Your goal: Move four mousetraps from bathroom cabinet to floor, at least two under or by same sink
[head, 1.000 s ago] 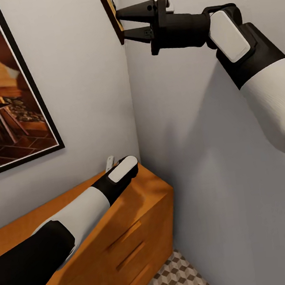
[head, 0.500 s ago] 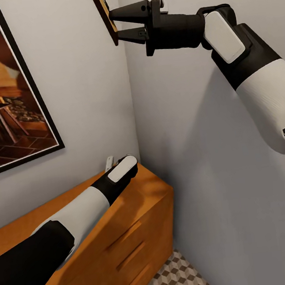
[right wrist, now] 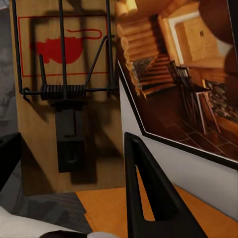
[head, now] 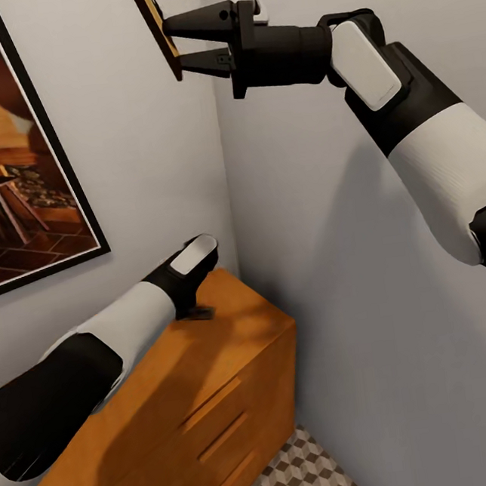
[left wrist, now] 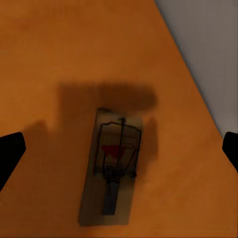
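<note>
Right tool [head: 173, 46]: raised high near the room corner; a flat tan wooden mousetrap with black wire spring and red printed mark [head: 153, 27] is gripped between its two black tapered fingers. In the right wrist view the same trap [right wrist: 64, 94] is seen close up, face toward the camera, with a black finger [right wrist: 148, 193] at each side of it.

Left tool: its jaw state cannot be told from the head view, where the black-and-white left arm [head: 124, 326] reaches over the chest top. In the left wrist view two dark fingertips [left wrist: 10, 153] are seen at opposite edges, spread wide, nothing between them touching.

Second mousetrap [left wrist: 113, 166]: a flat plate with wire bar and red mark, lying flat on the orange top beneath the left tool, apart from both fingertips.

Low orange-brown wooden cabinet with slim bar handles [head: 216, 398]: set against the grey wall, in the corner.

Cube-patterned tiled bathroom floor [head: 302, 479]: visible beside the cabinet's base.

Dark-framed picture of a wooden interior [head: 11, 150]: hung on the wall above the cabinet.
</note>
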